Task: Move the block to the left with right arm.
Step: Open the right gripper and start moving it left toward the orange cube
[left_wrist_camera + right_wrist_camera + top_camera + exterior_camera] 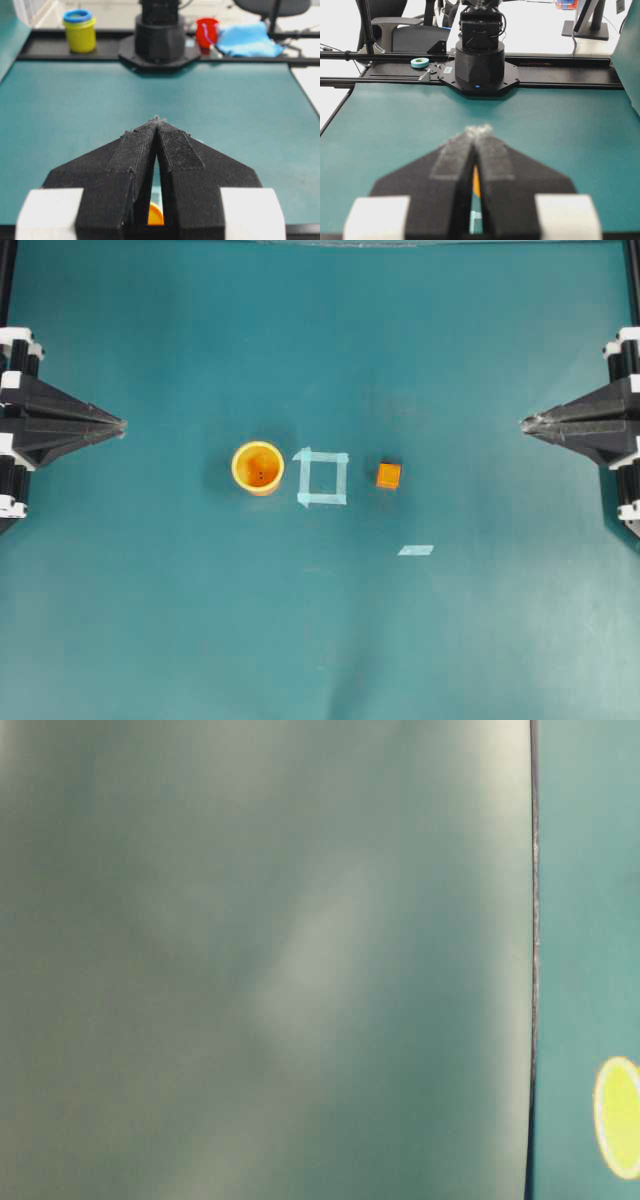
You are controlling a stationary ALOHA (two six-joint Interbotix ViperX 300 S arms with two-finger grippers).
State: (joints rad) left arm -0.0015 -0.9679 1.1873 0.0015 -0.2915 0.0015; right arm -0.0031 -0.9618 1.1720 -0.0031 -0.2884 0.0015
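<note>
fingers clenched and empty on both arms, right fingers (527,423) and left fingers (120,425) at the desk (480,640) edges.
block (389,476) sits just right of the tape square (322,478); likely light, rigid, flat-sided: pinch opposite faces.

Both arms sit folded at opposite edges of the table (320,640), well apart. The left gripper (120,426) and right gripper (526,423) point inward at each other, fingertips pressed together, holding nothing.

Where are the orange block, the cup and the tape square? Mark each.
orange block (388,476), overhead view, top face.
cup (240,458), overhead view, upper-left rim.
tape square (321,457), overhead view, top strip.
</note>
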